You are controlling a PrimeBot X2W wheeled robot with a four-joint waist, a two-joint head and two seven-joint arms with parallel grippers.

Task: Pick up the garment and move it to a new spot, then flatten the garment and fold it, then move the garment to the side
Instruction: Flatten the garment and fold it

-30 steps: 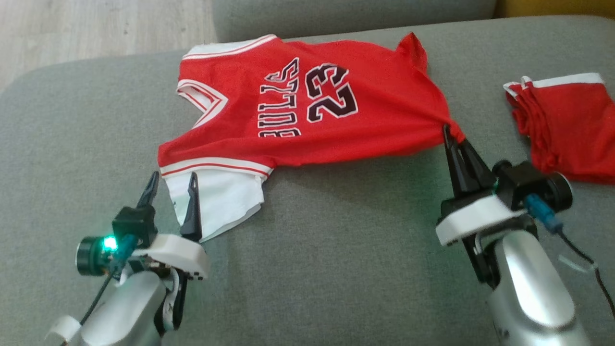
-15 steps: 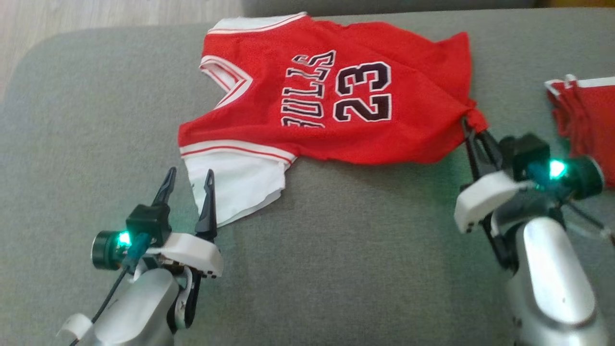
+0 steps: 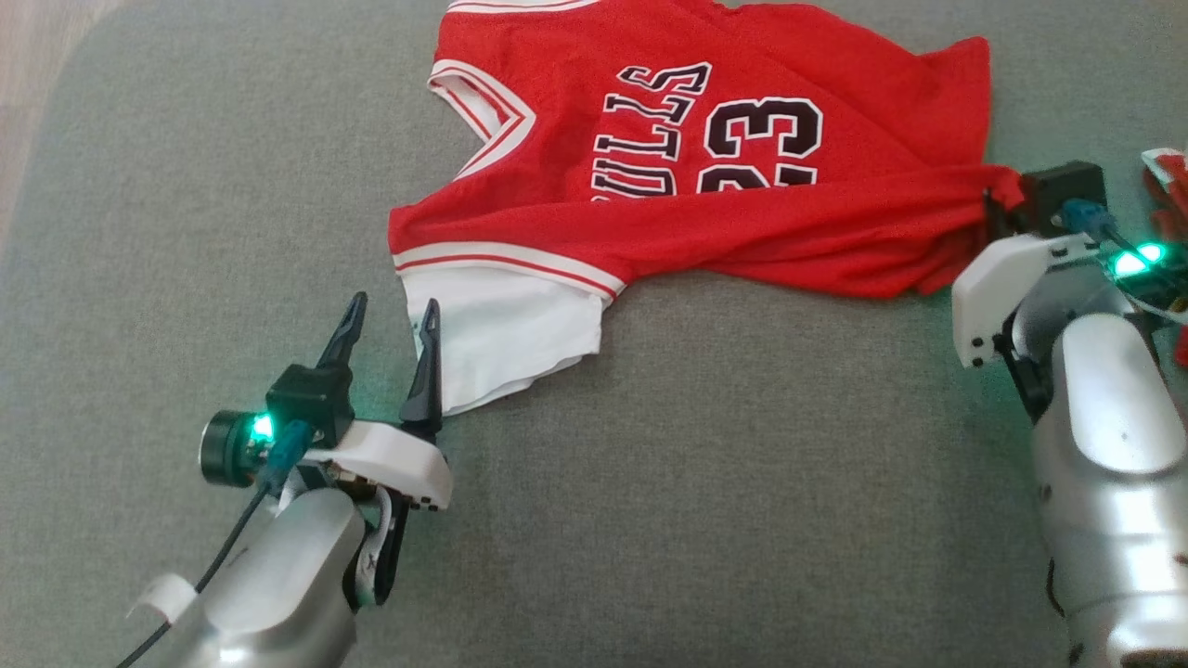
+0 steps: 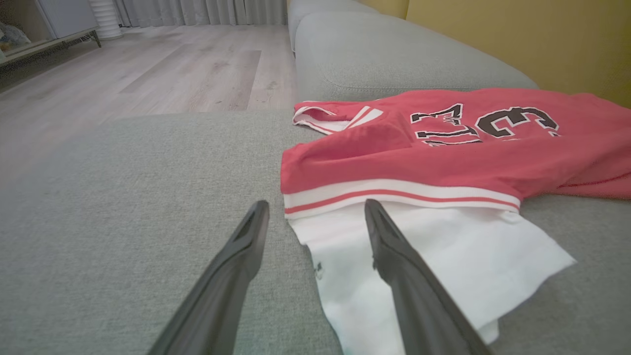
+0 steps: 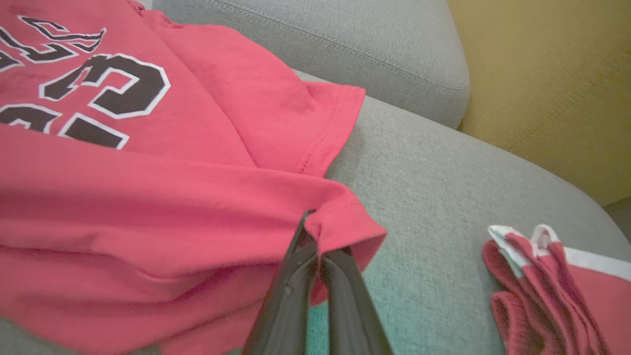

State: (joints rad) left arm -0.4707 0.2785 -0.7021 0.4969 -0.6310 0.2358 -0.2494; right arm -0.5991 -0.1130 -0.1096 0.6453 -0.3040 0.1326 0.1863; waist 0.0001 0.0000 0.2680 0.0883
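My right pincer (image 5: 311, 222) is clamped on a corner of the red Bulls jersey (image 3: 835, 232), which lies on the grey sofa cushion (image 3: 696, 482). My left pincer (image 3: 394, 301) stands apart over the edge of its white fabric (image 3: 501, 334).

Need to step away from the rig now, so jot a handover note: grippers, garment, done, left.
Left gripper: open, fingers either side of the white sleeve edge, gripping nothing.
Right gripper: shut on the hem corner of the jersey, cloth drawn toward it in folds.
Jersey: print up on the grey cushion, near edge bunched. Another red garment lies beside the right arm.
Done: jersey laid out, partly spread.
Left: flatten, fold, move aside.
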